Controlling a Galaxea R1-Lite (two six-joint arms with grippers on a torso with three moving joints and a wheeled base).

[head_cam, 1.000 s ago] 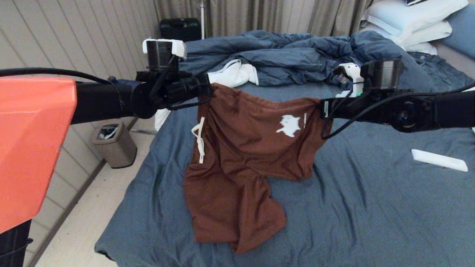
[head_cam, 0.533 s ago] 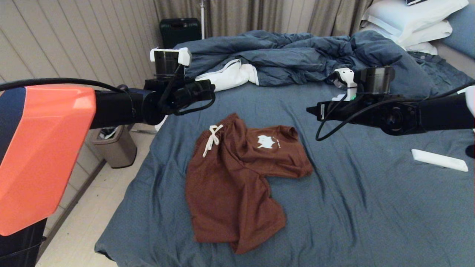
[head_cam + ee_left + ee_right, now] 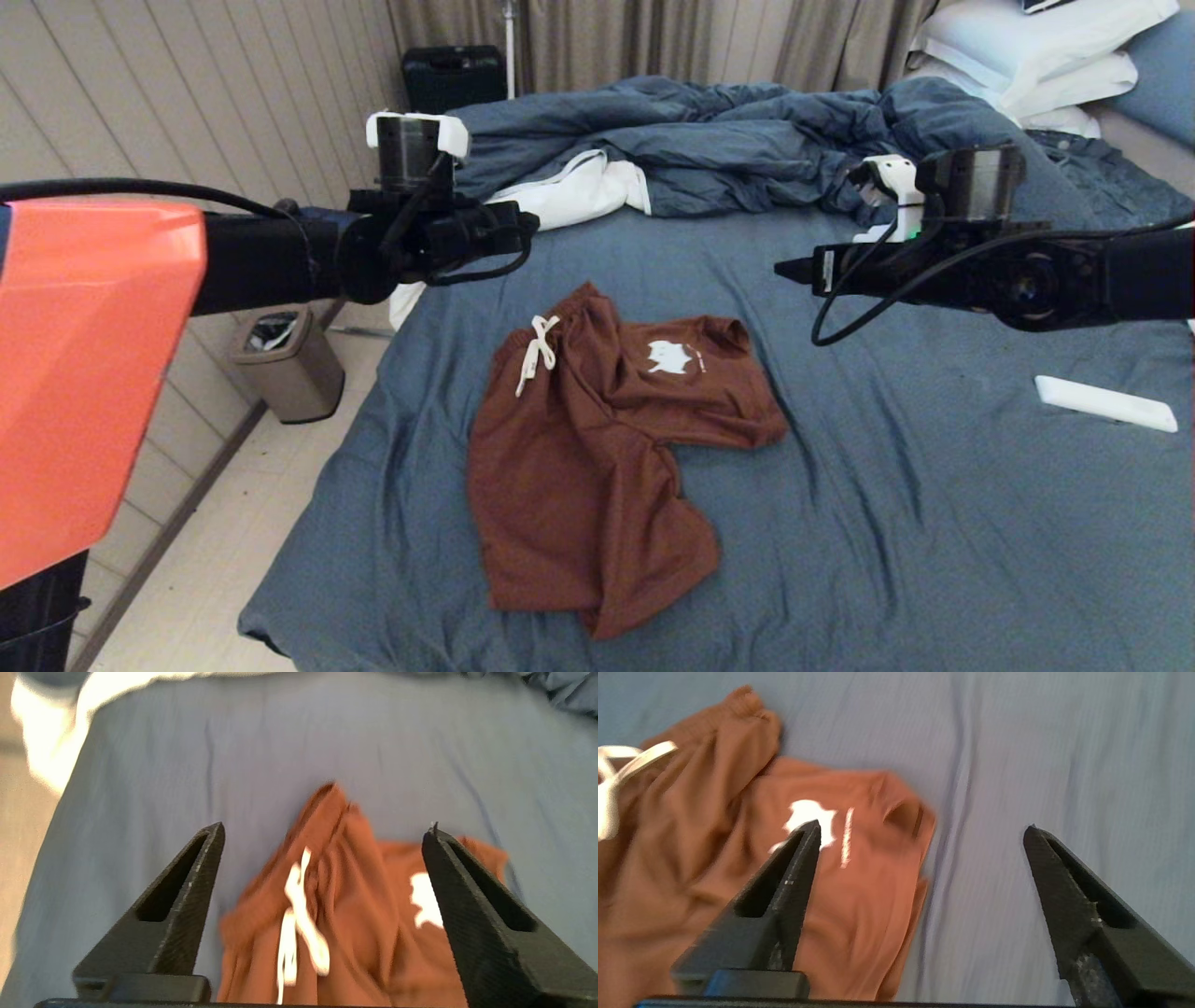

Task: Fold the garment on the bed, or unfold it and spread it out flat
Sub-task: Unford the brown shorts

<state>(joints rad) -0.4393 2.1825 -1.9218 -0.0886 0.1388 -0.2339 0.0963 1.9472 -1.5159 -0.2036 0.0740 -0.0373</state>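
Observation:
The garment (image 3: 597,448), rust-brown shorts with a white drawstring (image 3: 534,353) and a white printed mark (image 3: 668,356), lies rumpled on the bed (image 3: 915,523), one leg reaching toward the near edge. The same garment (image 3: 345,905) shows in the lower middle of the left wrist view, lying well below the left gripper (image 3: 325,828), whose jaws stand wide apart and empty. My left gripper (image 3: 527,224) hovers above the waistband's left end. The right gripper (image 3: 794,271) hangs above the sheet to the right of the garment (image 3: 738,868); this gripper (image 3: 922,828) is open too, holding nothing.
A rumpled dark blue duvet (image 3: 747,140) with white lining lies across the far part of the bed, white pillows (image 3: 1027,56) at the far right. A flat white object (image 3: 1104,403) rests on the sheet at right. A waste bin (image 3: 285,364) stands on the floor at left.
Both grippers opened and let go of the garment, which dropped from hanging stretched between them onto the sheet. The arms dipped slightly, then rose again.

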